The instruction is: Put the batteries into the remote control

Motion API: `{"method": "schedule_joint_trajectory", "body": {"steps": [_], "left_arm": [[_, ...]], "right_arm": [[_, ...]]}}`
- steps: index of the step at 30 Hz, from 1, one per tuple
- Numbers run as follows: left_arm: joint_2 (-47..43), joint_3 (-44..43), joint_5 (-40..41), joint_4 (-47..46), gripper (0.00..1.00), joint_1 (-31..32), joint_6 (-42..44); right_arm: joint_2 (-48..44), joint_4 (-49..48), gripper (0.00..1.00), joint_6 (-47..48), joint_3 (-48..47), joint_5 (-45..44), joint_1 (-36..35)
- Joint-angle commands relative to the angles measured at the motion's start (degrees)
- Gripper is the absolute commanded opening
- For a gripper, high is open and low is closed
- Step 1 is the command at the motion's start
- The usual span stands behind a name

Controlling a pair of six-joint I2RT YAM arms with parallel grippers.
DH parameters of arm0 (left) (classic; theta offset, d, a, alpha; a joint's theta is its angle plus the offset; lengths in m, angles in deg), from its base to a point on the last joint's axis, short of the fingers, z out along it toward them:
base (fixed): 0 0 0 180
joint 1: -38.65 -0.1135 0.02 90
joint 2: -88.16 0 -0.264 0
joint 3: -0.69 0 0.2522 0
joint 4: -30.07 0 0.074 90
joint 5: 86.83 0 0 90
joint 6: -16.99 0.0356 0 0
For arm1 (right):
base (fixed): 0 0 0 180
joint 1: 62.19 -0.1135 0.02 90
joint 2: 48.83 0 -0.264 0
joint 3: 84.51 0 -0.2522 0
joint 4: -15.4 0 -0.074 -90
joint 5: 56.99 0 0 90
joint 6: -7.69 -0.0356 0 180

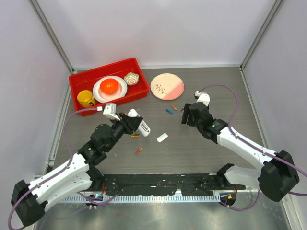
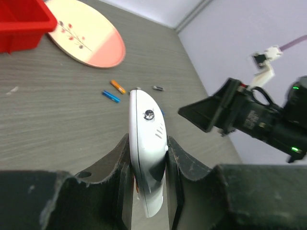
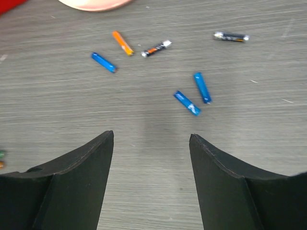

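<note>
Grey wood-grain bench (image 1: 201,158) fills a booth with pale walls. At its far left a red tray (image 1: 96,71) holds a yellow mug (image 1: 86,98) and some dishes. A pink-and-cream plate (image 1: 167,86) sits just right of the tray.

The left end effector (image 2: 148,143) is pinching the remote (image 2: 146,112). Its two fingers press on opposite sides of the white body, and the rounded far end sticks out beyond the fingertips. From above, the remote is held at a slant over the bench, in front of the tray and left of centre. A small white cover (image 1: 162,137) lies flat on the bench just right of it.

The right end effector (image 3: 151,139) hangs over bare bench with its fingers spread wide and nothing between them. Most of the batteries (image 3: 202,87) lie scattered just beyond it, between it and the plate. Two blue ones lie close together at an angle. A third blue battery (image 3: 104,62) lies further left beside an orange battery (image 3: 123,43), and two dark batteries (image 3: 231,36) lie further out. A red battery (image 1: 138,151) lies apart, nearer the arm bases, below the remote in the top view.
</note>
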Motion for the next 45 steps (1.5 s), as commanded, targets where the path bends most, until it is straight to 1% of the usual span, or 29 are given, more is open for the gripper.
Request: {"method": "schedule_joint_trajectory", "body": {"steps": [1, 3, 4, 5, 7, 8, 9, 10, 11, 13, 14, 16, 18, 20, 22, 26, 28, 36, 45], "left_arm": [[-6.6, -0.7, -17.6, 9.6, 0.00, -3.1, -5.8], [-8.6, -0.7, -22.2, 10.4, 0.00, -3.8, -7.1], [-9.4, -0.6, -25.9, 10.4, 0.00, -3.9, -7.8], [-10.1, 0.1, -27.0, 10.0, 0.00, -3.9, -8.6], [-12.7, 2.1, -28.4, 9.2, 0.00, -3.9, -11.4], [-13.7, 2.9, -28.1, 9.2, 0.00, -4.0, -12.2], [-15.0, 3.4, -27.6, 10.0, 0.00, -4.1, -13.4], [-15.2, 4.1, -27.4, 11.2, 0.00, -4.6, -13.8], [-15.5, 4.5, -27.7, 12.7, 0.00, -5.0, -14.2], [-15.6, 5.4, -30.5, 12.7, 0.00, -5.9, -15.3], [-15.8, 5.7, -31.2, 12.7, 0.00, -6.1, -15.4], [-17.1, 5.7, -31.5, 13.8, 0.01, -6.2, -15.3], [-18.1, 4.6, -31.4, 15.1, 0.00, -6.3, -14.4], [-19.1, 3.6, -31.6, 18.9, 0.00, -6.4, -12.9], [-18.2, 1.6, -31.7, 23.0, 0.00, -6.7, -11.3], [-15.7, -0.7, -33.6, 25.9, 0.00, -6.7, -9.1], [-15.8, -0.7, -33.2, 25.9, 0.00, -6.8, -8.9], [-15.0, -1.0, -32.8, 26.1, 0.00, -7.3, -8.3], [-14.6, -0.3, -32.5, 24.8, 0.00, -7.6, -8.4]], "right_arm": [[0.4, 3.3, 0.69, 2.8, -2.7, -6.5, 0.0], [1.4, 0.8, 0.66, 3.2, -3.2, -5.4, -0.1], [2.5, -1.3, 0.65, 3.6, -2.9, -4.5, -0.1], [3.0, -6.8, 0.63, 4.7, -2.4, -1.1, 0.0], [5.5, -12.6, 0.62, 7.7, -1.3, 2.7, -0.1], [7.3, -16.2, 0.61, 8.6, -1.6, 6.3, 0.0], [9.1, -16.0, 0.61, 10.1, -4.4, 7.1, -0.2], [13.7, -15.1, 0.61, 11.3, -6.5, 8.3, 0.0], [16.1, -12.1, 0.61, 12.4, -10.7, 10.3, -0.1], [22.1, -11.2, 0.58, 14.4, -13.8, 12.1, -0.1], [23.4, -11.7, 0.57, 15.1, -15.3, 12.8, -0.1], [27.2, -15.2, 0.57, 16.0, -15.7, 12.1, 0.0], [30.5, -14.6, 0.57, 17.5, -18.9, 10.7, 0.0], [34.0, -14.0, 0.57, 19.5, -21.5, 10.4, 0.0], [35.4, -14.0, 0.56, 20.4, -22.1, 10.3, 0.0], [38.2, -14.1, 0.54, 21.3, -24.4, 10.0, 0.0], [39.6, -12.0, 0.53, 21.6, -25.2, 9.8, 0.0], [42.0, -11.3, 0.49, 22.2, -26.3, 9.7, 0.0], [44.6, -11.3, 0.48, 21.4, -25.5, 8.8, 0.1]]}}
